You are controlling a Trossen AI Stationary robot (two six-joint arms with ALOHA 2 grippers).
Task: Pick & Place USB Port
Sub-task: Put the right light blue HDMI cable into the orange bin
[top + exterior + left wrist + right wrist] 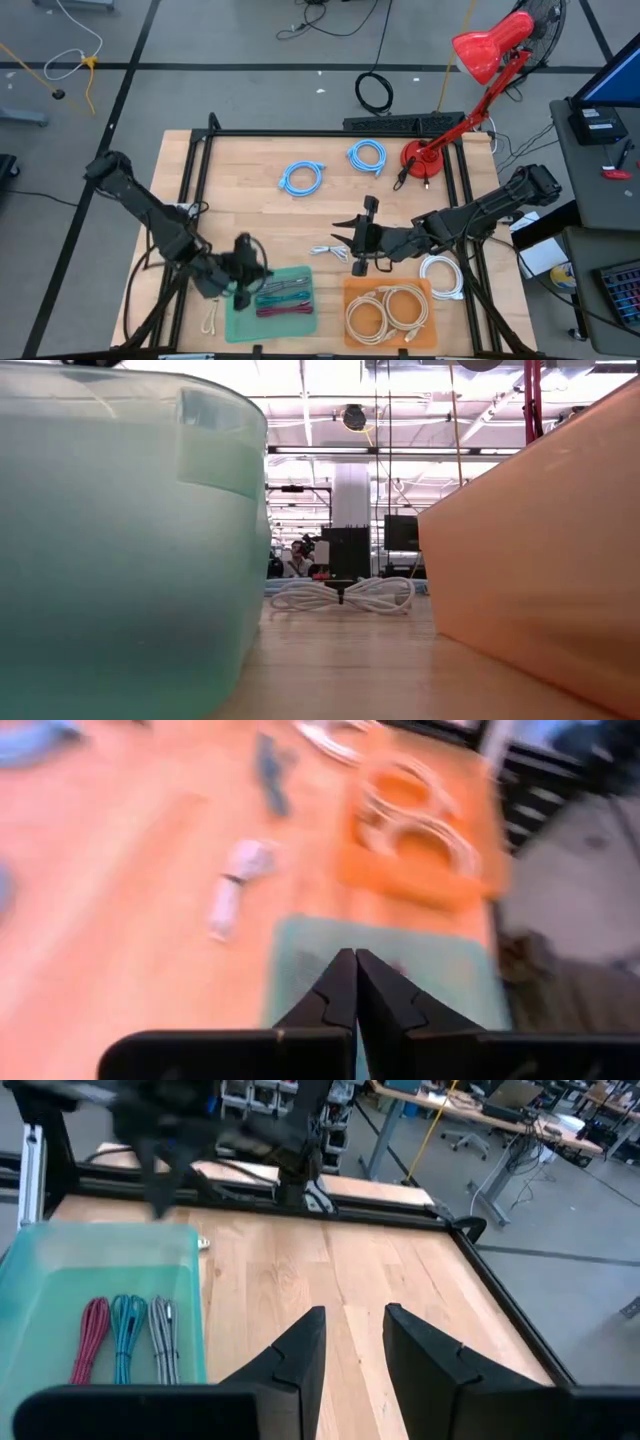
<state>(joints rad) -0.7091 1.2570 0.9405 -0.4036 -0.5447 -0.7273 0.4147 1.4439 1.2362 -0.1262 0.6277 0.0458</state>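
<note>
A green tray at the near edge holds red, teal and grey cable bundles. My left gripper hangs shut above the tray's left part, with nothing between its fingers. An orange tray beside it holds coiled white cables. A small tied white cable lies on the wood between the trays' far ends, also visible in the low view. My right gripper hovers just beyond it, open and empty.
Two blue coiled cables lie at the far side. A red desk lamp stands at the far right corner. A white coil lies right of the orange tray, and a cream cord left of the green tray.
</note>
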